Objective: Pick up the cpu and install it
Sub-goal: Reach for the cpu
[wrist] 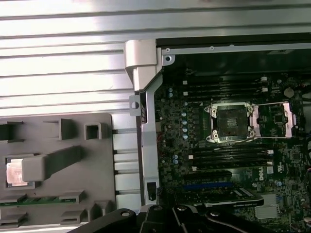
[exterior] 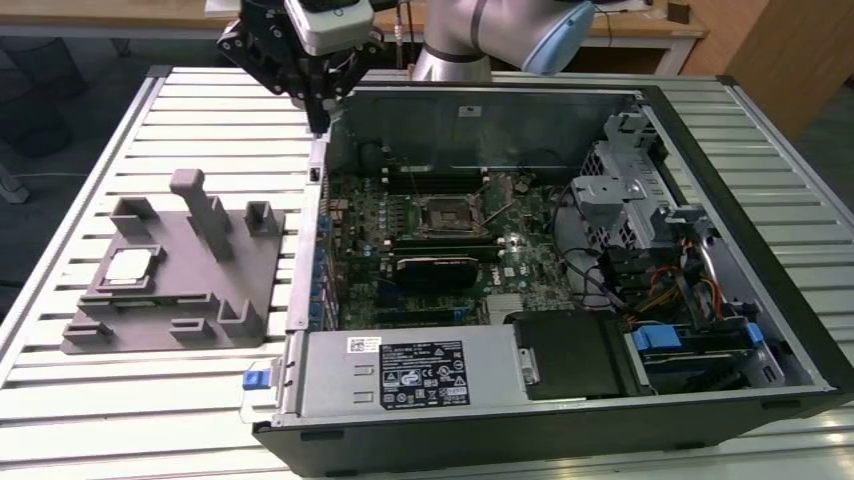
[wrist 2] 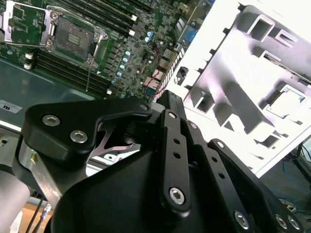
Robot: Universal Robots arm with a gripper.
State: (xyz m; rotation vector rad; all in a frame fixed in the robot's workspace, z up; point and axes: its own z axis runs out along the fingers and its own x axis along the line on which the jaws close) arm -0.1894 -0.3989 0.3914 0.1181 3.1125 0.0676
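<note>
Exterior view: the gripper [exterior: 319,122] is seen with fingers pressed together on nothing above the computer case [exterior: 534,440] wall, while the cpu [exterior: 130,265] is seated in the grey tray [exterior: 200,330] beside the case.

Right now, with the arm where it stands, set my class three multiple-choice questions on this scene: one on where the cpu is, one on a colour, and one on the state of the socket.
1. Where does the cpu lie?
A) on the motherboard
B) in the tray, to the exterior view's left of the computer case
C) on the table slats

2. What colour is the tray?
A) red
B) yellow
C) grey

3. What state is the socket in?
A) empty, its cover swung open
B) chip seated, cover shut
C) hidden under a cooler

Answers:
1 B: the silver chip rests in a recess of the tray.
2 C: the tray is grey all over.
3 A: the first wrist view shows the socket bare, with its frame folded aside.
</note>
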